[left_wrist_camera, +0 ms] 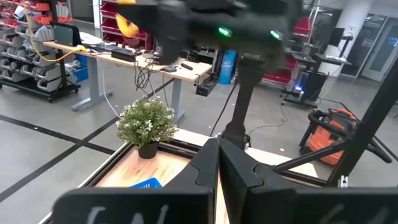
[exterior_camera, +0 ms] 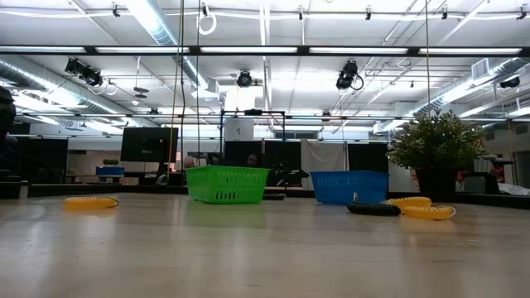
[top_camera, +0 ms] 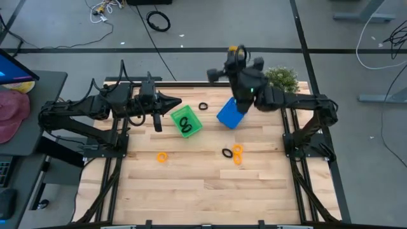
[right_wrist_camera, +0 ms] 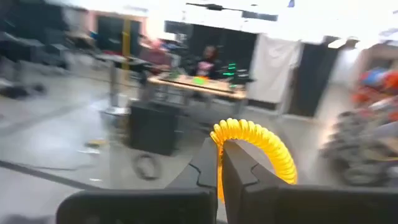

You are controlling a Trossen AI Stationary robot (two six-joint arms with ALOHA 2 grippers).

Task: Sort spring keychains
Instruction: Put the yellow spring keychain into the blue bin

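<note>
My right gripper (top_camera: 236, 53) is raised near the table's far edge, beyond the blue basket (top_camera: 230, 113), and is shut on an orange spring keychain (right_wrist_camera: 255, 146). My left gripper (top_camera: 175, 100) is shut and hovers level by the green basket (top_camera: 186, 121), which holds black keychains (top_camera: 185, 123). On the table lie a black keychain (top_camera: 203, 106) between the baskets, an orange one (top_camera: 163, 157) toward the near left, and a black (top_camera: 227, 152) and two orange ones (top_camera: 237, 154) side by side. My right gripper pinches the orange keychain between its two fingers at one side of the coiled loop (right_wrist_camera: 219, 144). The rest of the loop arches out past the fingertips. The keychain is lifted clear of the table and the baskets.
A potted plant (top_camera: 282, 78) stands at the table's far right corner, close behind my right arm. In the low view the green basket (exterior_camera: 228, 184) and blue basket (exterior_camera: 348, 186) stand in the middle. Bare wood lies along the near half of the table (top_camera: 203, 191).
</note>
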